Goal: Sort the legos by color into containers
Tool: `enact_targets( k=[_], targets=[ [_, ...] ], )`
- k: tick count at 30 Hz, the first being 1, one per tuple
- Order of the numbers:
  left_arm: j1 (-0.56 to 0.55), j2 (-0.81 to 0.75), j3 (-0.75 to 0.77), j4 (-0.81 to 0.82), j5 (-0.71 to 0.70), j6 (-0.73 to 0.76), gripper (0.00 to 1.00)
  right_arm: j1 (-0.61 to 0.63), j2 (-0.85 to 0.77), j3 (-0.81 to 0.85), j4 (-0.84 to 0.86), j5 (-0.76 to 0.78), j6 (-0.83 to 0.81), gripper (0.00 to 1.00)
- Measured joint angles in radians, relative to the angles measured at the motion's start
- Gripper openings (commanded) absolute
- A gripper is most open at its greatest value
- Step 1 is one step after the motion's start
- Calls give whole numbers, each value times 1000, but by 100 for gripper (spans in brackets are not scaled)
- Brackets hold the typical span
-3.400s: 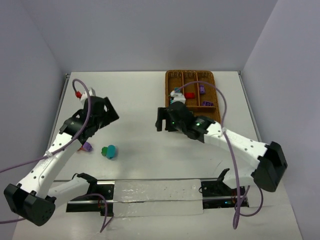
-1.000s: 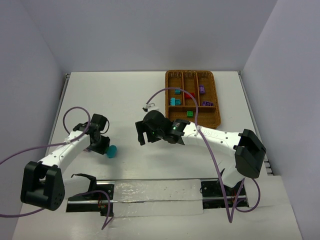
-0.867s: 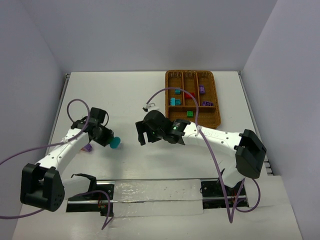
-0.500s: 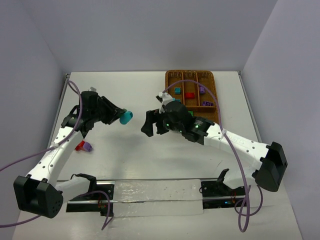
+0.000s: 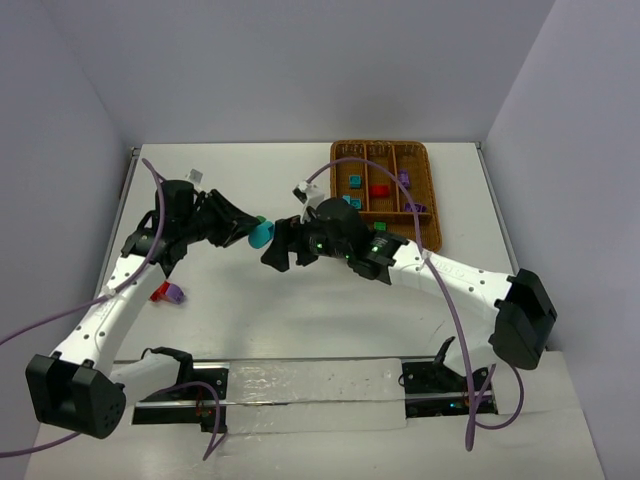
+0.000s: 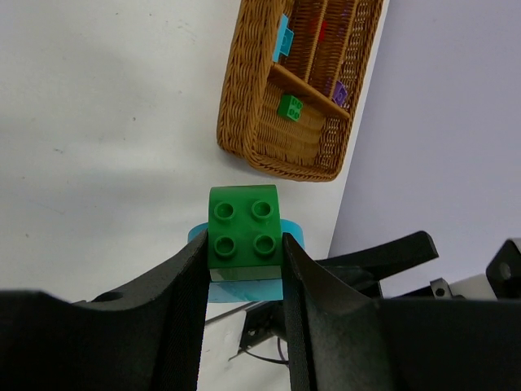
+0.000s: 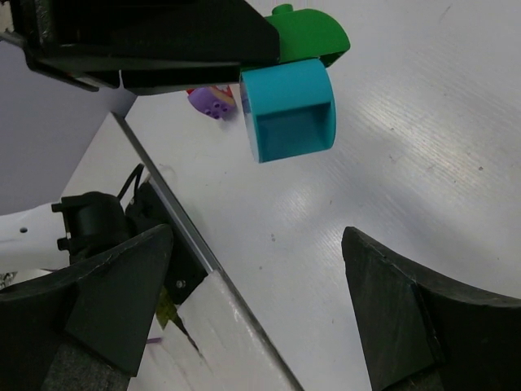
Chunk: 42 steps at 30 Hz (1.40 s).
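My left gripper (image 5: 243, 230) is shut on a green lego (image 6: 244, 232) with a teal-blue lego (image 5: 261, 235) stuck under it, both held above the table. The right gripper (image 5: 283, 245) hangs open just right of that pair, its fingers apart and touching nothing. From the right wrist the teal-blue lego (image 7: 289, 110) and green lego (image 7: 309, 37) show ahead of the open right gripper (image 7: 269, 318). A red lego (image 5: 159, 292) and a purple lego (image 5: 176, 294) lie on the table at the left. The wicker tray (image 5: 334, 165) of containers stands at the back right.
The tray's slots hold teal-blue (image 5: 354, 182), red (image 5: 379, 190) and purple (image 5: 404, 179) bricks, and a green one (image 6: 289, 107) lies in the wide slot. A metal rail (image 5: 300, 385) runs along the near edge. Purple cables loop off both arms.
My left gripper lifted the green and teal-blue pair off the table and carried it right. The right gripper swung left to meet it.
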<state>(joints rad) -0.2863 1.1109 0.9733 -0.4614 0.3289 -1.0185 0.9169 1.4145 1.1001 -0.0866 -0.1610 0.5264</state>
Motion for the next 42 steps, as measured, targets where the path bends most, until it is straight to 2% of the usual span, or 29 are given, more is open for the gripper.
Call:
enact_targets(
  k=[4, 11, 13, 18, 23, 28, 42],
  targets=[
    [0, -11, 8, -2, 10, 7, 0, 0, 44, 39, 13, 11, 1, 89],
    [0, -34, 13, -2, 22, 10, 0, 0, 121, 96, 44, 15, 7, 77],
    [0, -35, 13, -3, 24, 10, 0, 0, 138, 107, 54, 14, 9, 68],
    [0, -39, 13, -3, 29, 11, 0, 0, 148, 111, 92, 9, 25, 57],
    [5, -50, 13, -1, 30, 18, 0, -3, 148, 103, 111, 15, 39, 32],
    [8, -52, 13, -2, 29, 32, 0, -3, 148, 86, 142, 14, 43, 0],
    [6, -30, 37, -71, 48, 59, 0, -1, 112, -55, 306, 9, 57, 0]
  ],
)
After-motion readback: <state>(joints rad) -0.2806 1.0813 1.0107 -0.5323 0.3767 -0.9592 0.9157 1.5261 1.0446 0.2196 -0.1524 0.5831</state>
